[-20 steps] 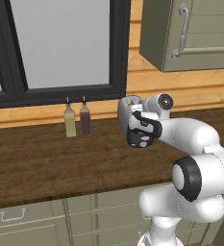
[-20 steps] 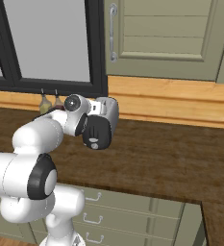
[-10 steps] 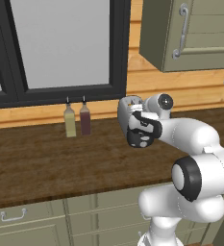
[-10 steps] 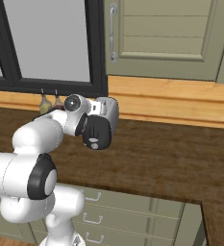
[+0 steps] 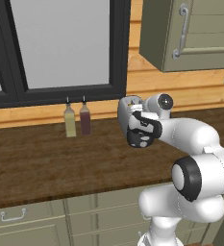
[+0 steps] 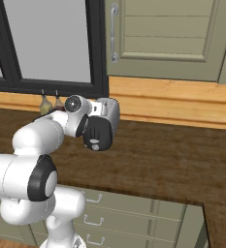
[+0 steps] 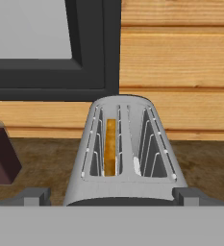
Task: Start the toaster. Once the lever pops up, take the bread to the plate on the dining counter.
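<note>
I read the pincer (image 7: 111,196) as spread to its full width: in the hand view its two dark finger tips (image 7: 31,197) stand at the bottom of the picture, the left one clear of the toaster's casing, the right one overlapping its right edge. It holds nothing, and I see no contact with the toaster.

In the left base view the hand (image 5: 143,129) hangs just in front of the toaster (image 5: 126,109), over the dark wood worktop (image 5: 46,163). In the right base view the hand (image 6: 98,134) covers only the upper left part of the toaster (image 6: 110,110), which stands at the back of the worktop (image 6: 168,160) near the wooden wall.

Count:
- Toasters: one, silver-grey, with two slots in its top.
- Bread (image 7: 110,146): one slice, standing on edge in the slot that lies left in the hand view; the other slot shows only its wire guides.
- Bottles: two, side by side and well apart from the toaster, one pale (image 5: 70,121), one dark red (image 5: 85,119).
- Windows: one, dark-framed (image 5: 60,48).
- Wall cabinets: one (image 5: 195,33), with a metal handle (image 5: 181,29).

I cannot see the toaster's lever.
</note>
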{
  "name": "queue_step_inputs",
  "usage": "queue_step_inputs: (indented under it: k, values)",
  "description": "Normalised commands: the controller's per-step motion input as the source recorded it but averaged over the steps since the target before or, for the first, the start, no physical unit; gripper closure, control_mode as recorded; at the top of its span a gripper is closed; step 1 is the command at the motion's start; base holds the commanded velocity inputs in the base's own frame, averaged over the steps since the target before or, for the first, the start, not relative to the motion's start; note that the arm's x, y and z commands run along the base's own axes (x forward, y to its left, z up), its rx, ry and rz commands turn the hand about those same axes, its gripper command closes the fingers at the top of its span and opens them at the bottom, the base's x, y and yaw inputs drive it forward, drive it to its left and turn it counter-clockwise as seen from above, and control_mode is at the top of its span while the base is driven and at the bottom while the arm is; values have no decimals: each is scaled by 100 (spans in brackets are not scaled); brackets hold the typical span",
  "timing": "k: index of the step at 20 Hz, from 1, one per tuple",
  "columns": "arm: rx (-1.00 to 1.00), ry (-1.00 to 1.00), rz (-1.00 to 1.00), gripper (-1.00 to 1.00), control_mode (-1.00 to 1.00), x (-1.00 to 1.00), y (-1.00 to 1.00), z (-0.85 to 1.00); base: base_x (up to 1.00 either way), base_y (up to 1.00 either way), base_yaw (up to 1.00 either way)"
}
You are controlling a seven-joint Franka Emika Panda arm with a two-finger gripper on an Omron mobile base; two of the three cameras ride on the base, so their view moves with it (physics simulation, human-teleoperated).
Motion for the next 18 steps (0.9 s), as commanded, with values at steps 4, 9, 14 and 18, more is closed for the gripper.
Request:
queue_step_inputs:
  k: [4,9,14,18]
  values:
    - [0,0,0,-100,-100,0,0,0,0,0,0]
    - [0,0,0,-100,-100,0,0,0,0,0,0]
    - [0,0,0,-100,-100,0,0,0,0,0,0]
    - [0,0,0,-100,-100,0,0,0,0,0,0]
